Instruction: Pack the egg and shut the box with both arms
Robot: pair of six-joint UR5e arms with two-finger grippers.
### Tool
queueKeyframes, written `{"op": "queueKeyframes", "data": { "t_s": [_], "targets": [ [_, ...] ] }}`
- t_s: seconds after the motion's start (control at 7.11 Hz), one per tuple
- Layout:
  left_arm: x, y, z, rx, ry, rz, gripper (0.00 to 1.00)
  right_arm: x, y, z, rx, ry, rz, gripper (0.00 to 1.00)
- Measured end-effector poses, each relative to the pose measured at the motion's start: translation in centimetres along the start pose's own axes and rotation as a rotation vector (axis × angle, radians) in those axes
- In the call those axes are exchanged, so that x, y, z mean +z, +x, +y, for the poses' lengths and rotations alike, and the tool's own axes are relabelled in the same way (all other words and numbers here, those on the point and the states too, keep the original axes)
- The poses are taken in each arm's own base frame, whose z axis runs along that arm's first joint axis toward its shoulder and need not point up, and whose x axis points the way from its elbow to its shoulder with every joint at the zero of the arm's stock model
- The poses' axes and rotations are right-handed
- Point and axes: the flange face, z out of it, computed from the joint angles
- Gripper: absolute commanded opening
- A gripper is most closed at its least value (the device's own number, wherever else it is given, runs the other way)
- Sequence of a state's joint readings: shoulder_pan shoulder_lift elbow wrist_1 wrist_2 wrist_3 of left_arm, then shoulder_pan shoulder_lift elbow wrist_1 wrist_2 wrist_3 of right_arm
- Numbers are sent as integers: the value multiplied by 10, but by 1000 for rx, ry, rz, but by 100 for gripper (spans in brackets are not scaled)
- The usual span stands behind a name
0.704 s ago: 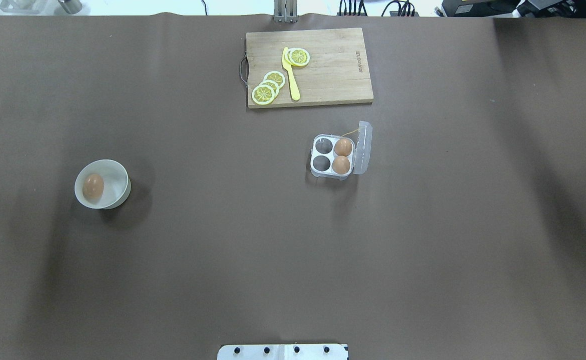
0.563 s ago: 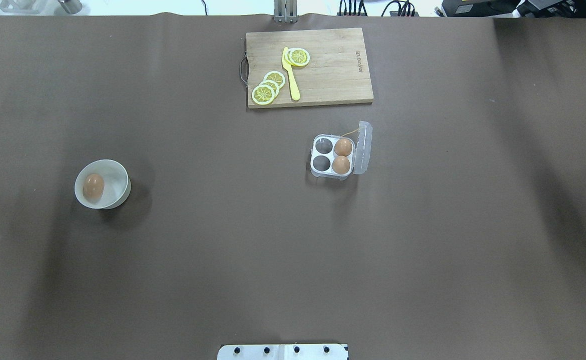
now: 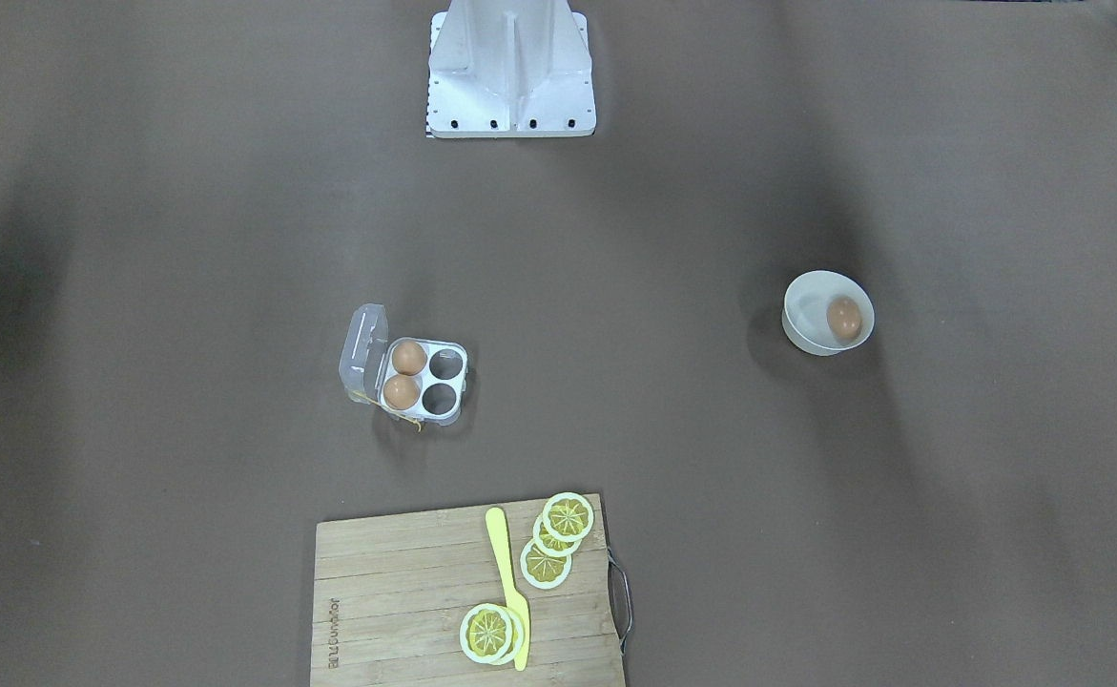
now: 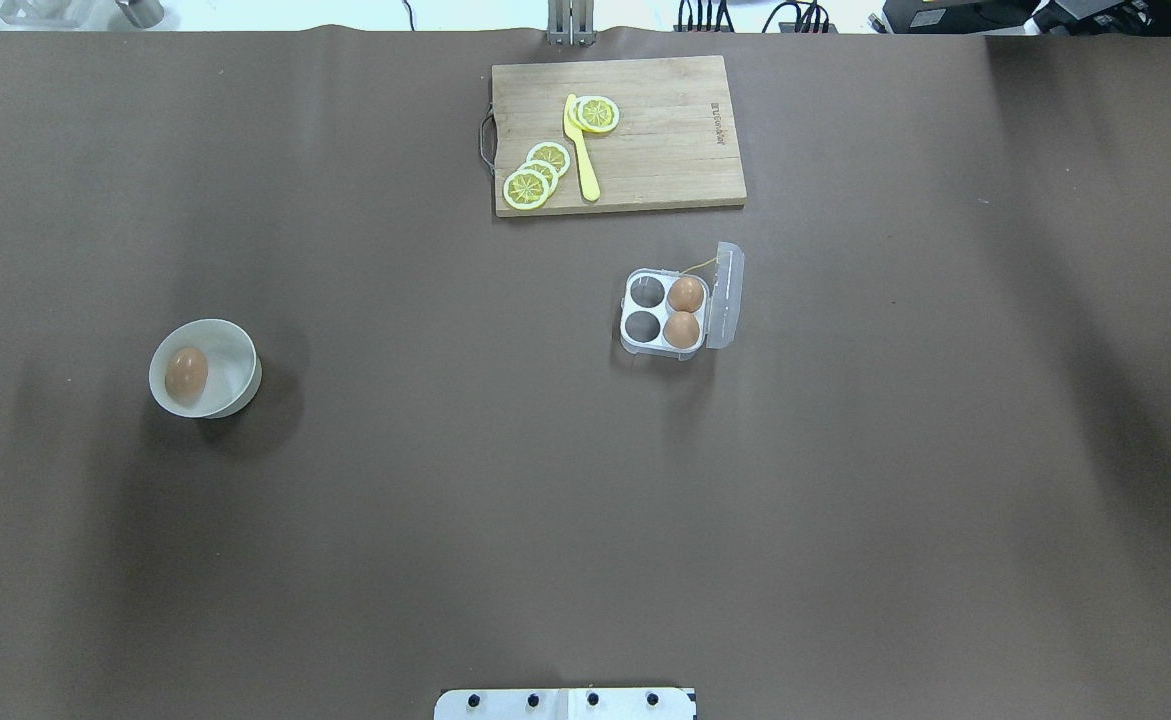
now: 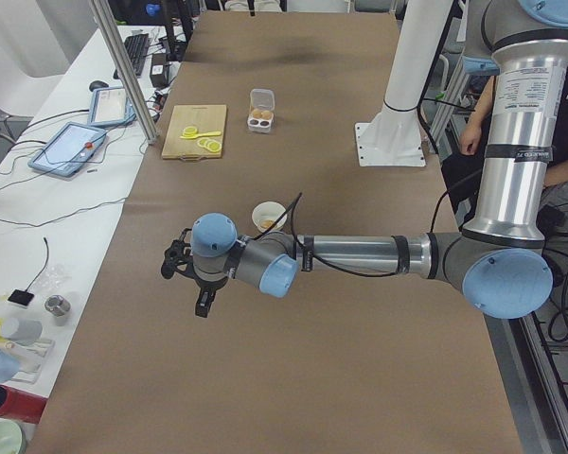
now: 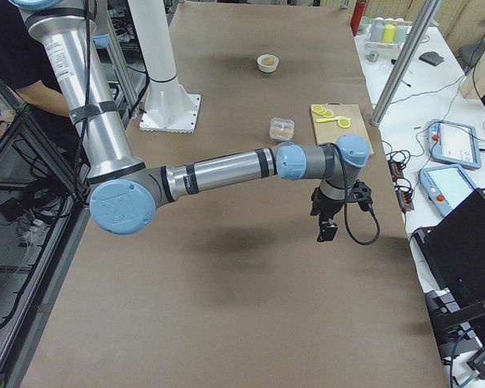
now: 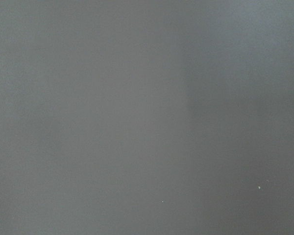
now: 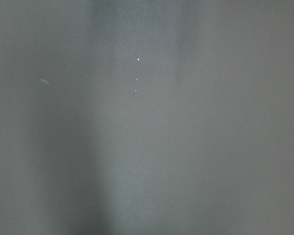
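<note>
Judged from here, the smooth egg [image 4: 186, 371] could slip from an off-centre pinch and roll against the bowl [image 4: 245, 350] wall. The bowl sits well left of the box [image 4: 631, 345] and holds only that egg. The box is open, with two eggs [image 4: 685, 294] in the cells beside its lid [image 4: 725, 295] and two empty cells [image 4: 642, 325]. The left gripper [image 5: 202, 307] and right gripper [image 6: 327, 230] hang well apart from the box; their fingers are spread fully open.

Even overhead light leaves broad soft shadows well to either side of the box [image 4: 665, 311], and my wrist views are blank grey blur.
</note>
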State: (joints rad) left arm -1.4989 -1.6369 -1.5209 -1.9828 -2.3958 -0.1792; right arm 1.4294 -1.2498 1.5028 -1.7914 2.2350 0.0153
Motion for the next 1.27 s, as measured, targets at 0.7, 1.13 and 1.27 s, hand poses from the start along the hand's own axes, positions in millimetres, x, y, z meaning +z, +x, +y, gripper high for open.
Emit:
{"op": "queueKeyframes", "data": {
  "t_s": [0.7, 1.13, 1.27],
  "targets": [
    [40, 125, -33, 196, -55, 99, 97, -8, -34, -13, -18, -41, 27, 100],
    [58, 212, -29, 262, -84, 161, 95, 4, -41, -13, -38, -55, 69, 100],
    [68, 233, -22, 279, -101, 172, 91, 6, -40, -12, -36, -60, 71, 100]
  ]
}}
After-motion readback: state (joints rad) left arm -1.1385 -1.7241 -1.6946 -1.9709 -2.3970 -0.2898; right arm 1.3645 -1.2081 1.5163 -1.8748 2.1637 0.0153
